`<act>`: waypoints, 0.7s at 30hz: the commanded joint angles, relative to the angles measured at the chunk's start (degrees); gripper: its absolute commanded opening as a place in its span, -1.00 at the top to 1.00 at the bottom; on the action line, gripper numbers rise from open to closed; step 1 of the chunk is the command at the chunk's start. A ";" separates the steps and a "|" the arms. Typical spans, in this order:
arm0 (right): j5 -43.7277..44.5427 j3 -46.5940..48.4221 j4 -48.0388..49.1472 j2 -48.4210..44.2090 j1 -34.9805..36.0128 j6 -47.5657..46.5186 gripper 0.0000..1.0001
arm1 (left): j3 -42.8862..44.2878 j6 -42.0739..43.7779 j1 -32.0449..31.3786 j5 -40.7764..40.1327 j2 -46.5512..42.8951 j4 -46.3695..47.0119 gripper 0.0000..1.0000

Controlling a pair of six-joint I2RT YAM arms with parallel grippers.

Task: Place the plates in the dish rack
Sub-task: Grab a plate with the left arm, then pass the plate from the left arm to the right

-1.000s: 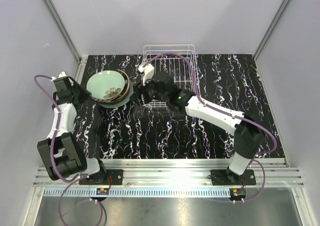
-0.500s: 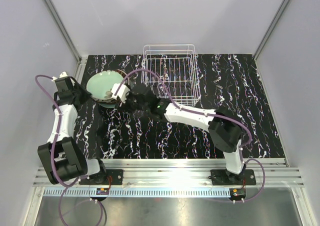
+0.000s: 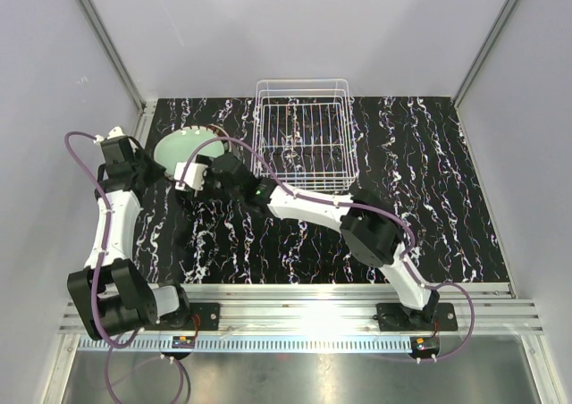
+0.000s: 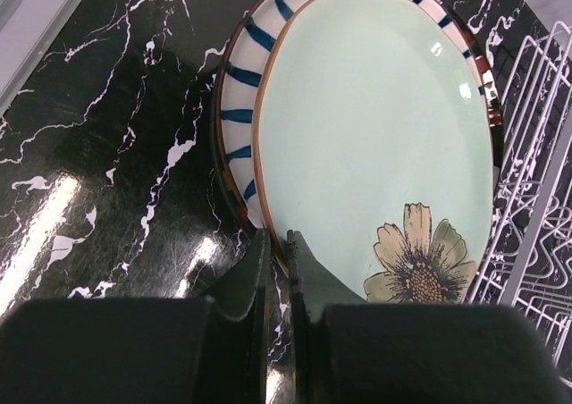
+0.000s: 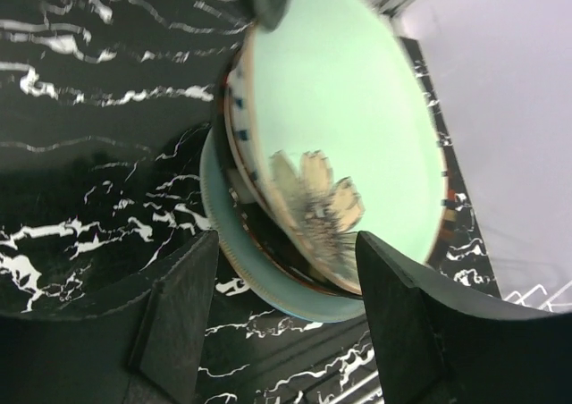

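A stack of plates [image 3: 179,158] lies at the table's left, beside the white wire dish rack [image 3: 302,136]. The top plate [image 4: 375,136] is pale green with a flower motif and is tilted up off a blue-striped plate [image 4: 237,109]. My left gripper [image 4: 277,248] is shut on the green plate's near rim. My right gripper [image 5: 286,243] is open, its jaws standing wide on either side of the stack's edge and the raised green plate [image 5: 349,109]. A teal-rimmed plate [image 5: 268,288] sits lowest in the stack. The rack holds no plates.
The rack's wire wall [image 4: 536,198] stands close to the plates' right side. My right arm [image 3: 304,203] stretches across the table in front of the rack. The left wall rail [image 3: 143,122] runs close behind the stack.
My right arm has swung left from the rack's front corner to the plate stack, its jaws open. My left gripper stays on the green plate's rim.
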 commanded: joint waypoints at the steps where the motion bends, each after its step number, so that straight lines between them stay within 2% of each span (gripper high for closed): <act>1: 0.82 2.87 1.23 2.04 0.56 -3.22 -0.39 | 3.75 1.54 -1.40 1.59 -2.62 2.54 1.00; 15: 6.09 8.75 7.29 8.45 0.64 -6.03 -0.05 | 4.01 1.45 -2.36 1.59 -4.21 2.27 1.00; 21: 7.14 9.37 9.84 9.25 0.56 -6.65 0.24 | 4.01 1.36 -2.63 2.03 -4.56 2.36 1.00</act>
